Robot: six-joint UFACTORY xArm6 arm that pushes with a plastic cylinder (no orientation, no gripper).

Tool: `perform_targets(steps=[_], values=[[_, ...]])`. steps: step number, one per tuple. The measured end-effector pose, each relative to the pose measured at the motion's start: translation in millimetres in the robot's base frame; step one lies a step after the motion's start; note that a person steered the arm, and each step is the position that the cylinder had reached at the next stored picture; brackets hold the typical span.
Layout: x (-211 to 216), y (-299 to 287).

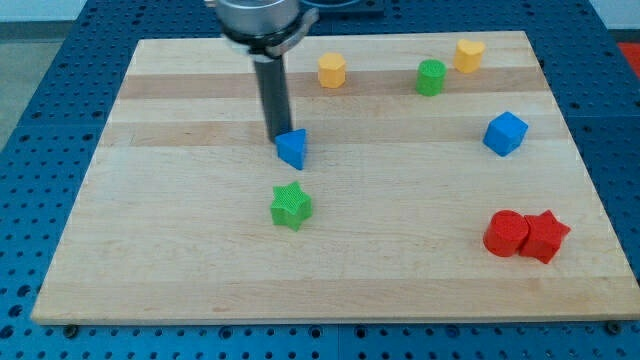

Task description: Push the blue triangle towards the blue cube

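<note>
The blue triangle (293, 148) lies left of the board's middle. The blue cube (505, 133) sits far to the view's right, at about the same height. My tip (277, 137) is at the end of the dark rod, touching the blue triangle's upper left edge.
A green star (291, 206) lies just below the triangle. A yellow block (332, 71), a green cylinder (431, 77) and another yellow block (469, 54) sit near the top. A red cylinder (506, 234) and red star (545, 236) touch at lower right. The wooden board (180, 260) rests on a blue pegboard.
</note>
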State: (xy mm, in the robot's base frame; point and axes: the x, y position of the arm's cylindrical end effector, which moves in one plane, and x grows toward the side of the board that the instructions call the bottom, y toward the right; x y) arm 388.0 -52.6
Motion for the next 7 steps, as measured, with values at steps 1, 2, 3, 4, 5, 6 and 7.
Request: perform_targets(steps=[1,2,3,4,5,6,7], values=[[-15,25],[-24,19],[-25,-12],[4,-33],[33,-26],[54,-3],[51,14]])
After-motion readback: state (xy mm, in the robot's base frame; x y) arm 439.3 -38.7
